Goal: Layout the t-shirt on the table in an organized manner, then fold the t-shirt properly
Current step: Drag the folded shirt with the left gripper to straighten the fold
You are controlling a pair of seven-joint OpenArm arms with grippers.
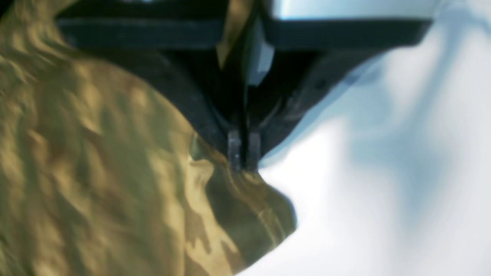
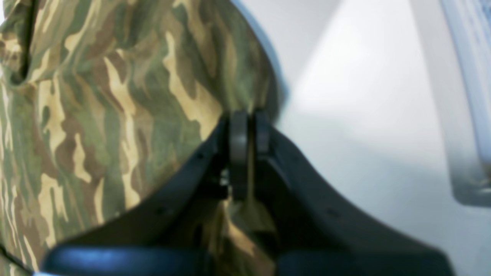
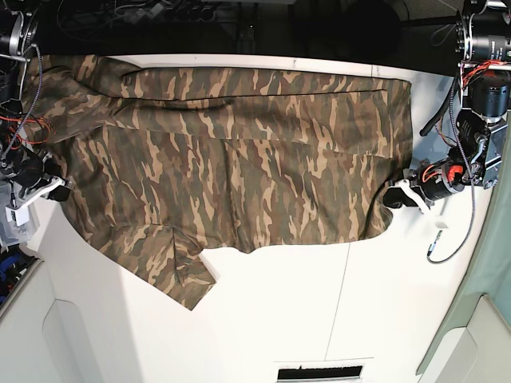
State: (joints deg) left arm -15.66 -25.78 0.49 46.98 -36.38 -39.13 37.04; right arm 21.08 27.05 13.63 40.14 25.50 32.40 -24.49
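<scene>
Both my grippers are pinched shut on cloth: left gripper (image 1: 243, 163) on a stitched hem corner, right gripper (image 2: 247, 132) on the opposite edge of the t-shirt (image 3: 239, 152). It's spread across the table (image 3: 319, 319), one sleeve sticking out toward the near side. I'd lift evenly, keep it taut, carry both corners together so the fold lands square.
</scene>
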